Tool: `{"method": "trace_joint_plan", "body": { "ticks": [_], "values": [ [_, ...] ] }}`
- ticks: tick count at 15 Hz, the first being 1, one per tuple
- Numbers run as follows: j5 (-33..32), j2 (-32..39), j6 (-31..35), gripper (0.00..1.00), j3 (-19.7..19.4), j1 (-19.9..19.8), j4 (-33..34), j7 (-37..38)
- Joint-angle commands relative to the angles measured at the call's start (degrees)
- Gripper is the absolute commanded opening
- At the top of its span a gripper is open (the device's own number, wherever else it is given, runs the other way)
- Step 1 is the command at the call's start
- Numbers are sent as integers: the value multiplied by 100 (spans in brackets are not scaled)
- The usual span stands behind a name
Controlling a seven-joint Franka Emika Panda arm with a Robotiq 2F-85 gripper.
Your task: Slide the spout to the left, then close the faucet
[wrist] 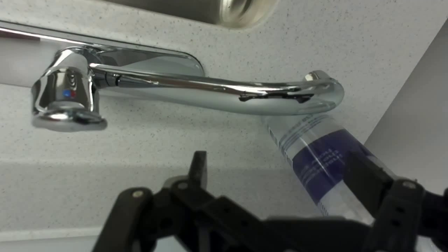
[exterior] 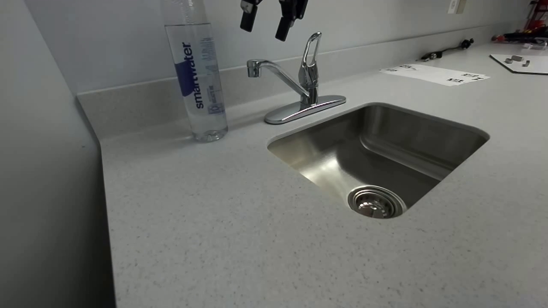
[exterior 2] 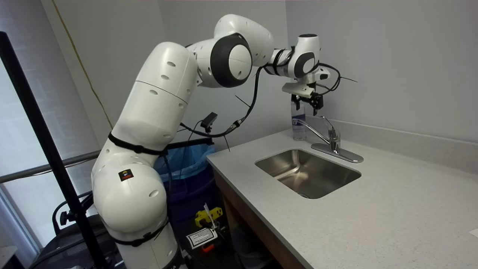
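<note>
The tool (exterior: 264, 31) is held in the air, apart from the faucet (exterior: 310, 97), with its fingers (exterior: 283, 29) spread. In the wrist view, the spout (wrist: 217, 94) is seen extended toward the bottle (wrist: 322, 161), its nozzle (wrist: 316, 75) above the surface (exterior: 192, 214). The lever (exterior: 309, 70) is pointed upward. The faucet is seated on the surface just beside the sink (exterior: 415, 128).

Free passage runs over the counter (exterior 2: 250, 175) between the sink (exterior 2: 317, 172) and the front edge. Obstacles: the water bottle (exterior: 203, 81) stands near the back corner; the faucet (exterior: 310, 95) stands between the sink and the back edge, its spout (exterior: 282, 74) pointing toward the bottle, a gap between them. Air clearance separates the gripper (exterior: 264, 29) from spout and lever handle (exterior: 309, 73).
</note>
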Motion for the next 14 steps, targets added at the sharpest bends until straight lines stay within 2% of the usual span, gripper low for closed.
{"method": "trace_joint_plan", "body": {
  "ticks": [1,14],
  "values": [
    [-78,250,-142,100,-62,28,509,53],
    [64,40,-302,100,-125,-322,22,-49]
  ]
}}
